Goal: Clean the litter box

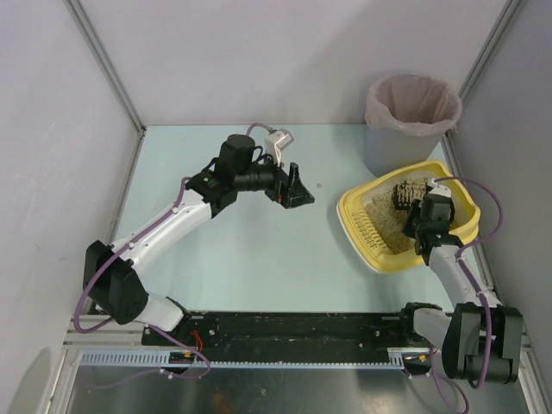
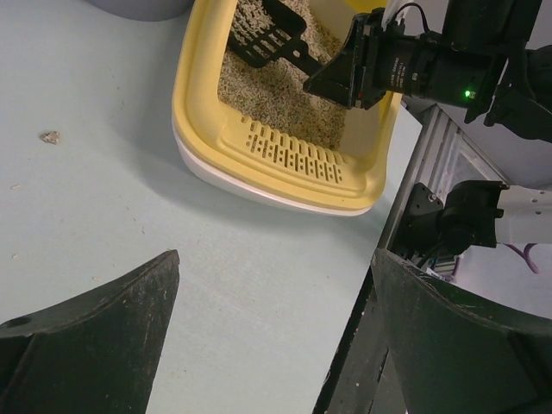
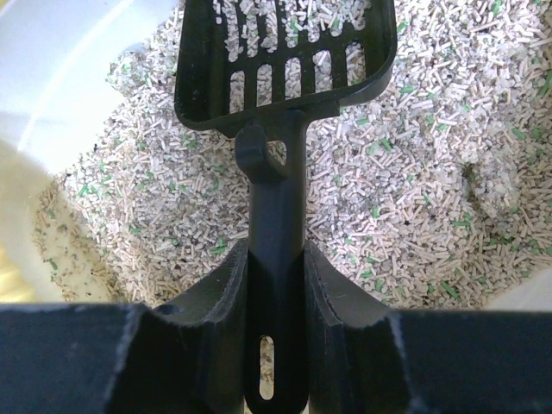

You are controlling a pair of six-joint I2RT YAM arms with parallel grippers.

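While my right end effector [image 1: 422,217] clamps a black scoop [image 1: 406,194], my left end effector [image 1: 298,186] gapes wide, empty.
From above, the yellow litter box [image 1: 360,226] sits at the desk's [image 1: 259,250] right side, just beside a grey bin [image 1: 405,142]. Left wrist: my fingers [image 2: 103,328] spread above the desk, box ahead. Right wrist: fingers pinch the scoop handle, slotted head over the litter [image 3: 414,172].

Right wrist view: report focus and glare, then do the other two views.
Right wrist: black slotted plastic scoop and beige litter pellets sharp; wall of the shallow yellow plastic litter box glares white upper left. Left wrist: fingers of the left gripper dark, slightly soft. Top external: even light, faint shadows.
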